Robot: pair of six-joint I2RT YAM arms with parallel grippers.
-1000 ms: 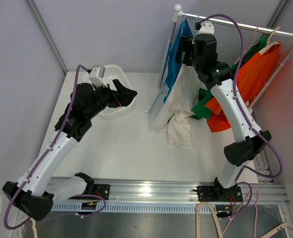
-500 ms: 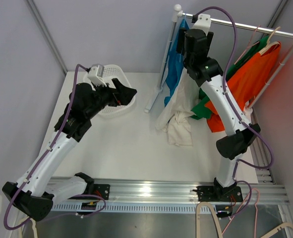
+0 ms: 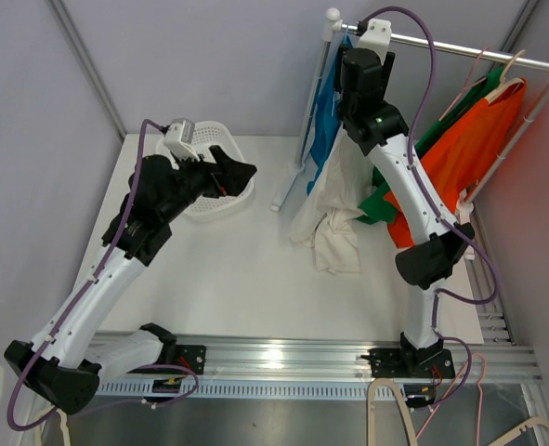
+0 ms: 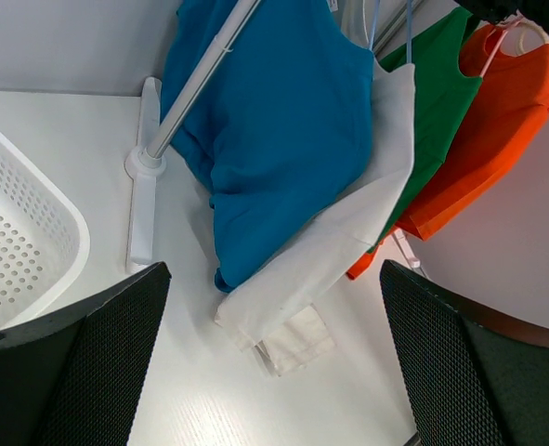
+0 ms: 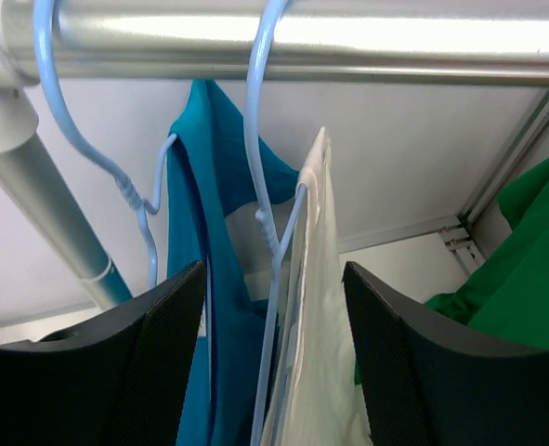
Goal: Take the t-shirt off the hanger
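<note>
A white t-shirt (image 3: 334,209) hangs on a light blue hanger (image 5: 258,158) from the rack rail (image 5: 302,37), its lower end bunched on the table. It also shows in the left wrist view (image 4: 348,232). A blue t-shirt (image 3: 325,111) hangs to its left on a second blue hanger (image 5: 70,121). My right gripper (image 5: 274,372) is open, high up just below the rail, its jaws on either side of the white shirt's hanger neck without touching. My left gripper (image 4: 274,372) is open and empty, above the table by the basket, facing the shirts.
A green shirt (image 3: 441,111) and an orange shirt (image 3: 469,149) hang further right on the rail. A white perforated basket (image 3: 214,190) stands at the back left. The rack's post and foot (image 4: 142,186) stand between the basket and the shirts.
My right gripper has moved forward and up toward the rail, onto the white shirt's hanger. The left arm has barely moved.
</note>
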